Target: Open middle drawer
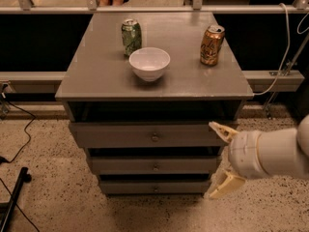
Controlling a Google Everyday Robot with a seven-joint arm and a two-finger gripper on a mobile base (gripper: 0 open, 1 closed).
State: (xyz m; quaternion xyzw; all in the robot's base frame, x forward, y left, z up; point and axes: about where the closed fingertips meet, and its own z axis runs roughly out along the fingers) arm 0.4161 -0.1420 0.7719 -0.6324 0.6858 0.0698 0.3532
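The grey cabinet has three drawer fronts, each with a small round knob. The middle drawer [155,165] sits between the tall top front [149,135] and the narrow bottom front [155,186], and its front lies back in line with the stack. My gripper [218,161] comes in from the right, with cream fingers spread wide apart, one at the top drawer's right end and one near the bottom drawer's right end. It is open and holds nothing. It stands in front of the cabinet's right edge, well right of the middle knob.
On the cabinet top [101,76] stand a white bowl [149,63], a green can [131,36] and a gold can [212,44]. A rail and dark panels run behind. A black stand leg [12,197] and cable lie on the speckled floor at left.
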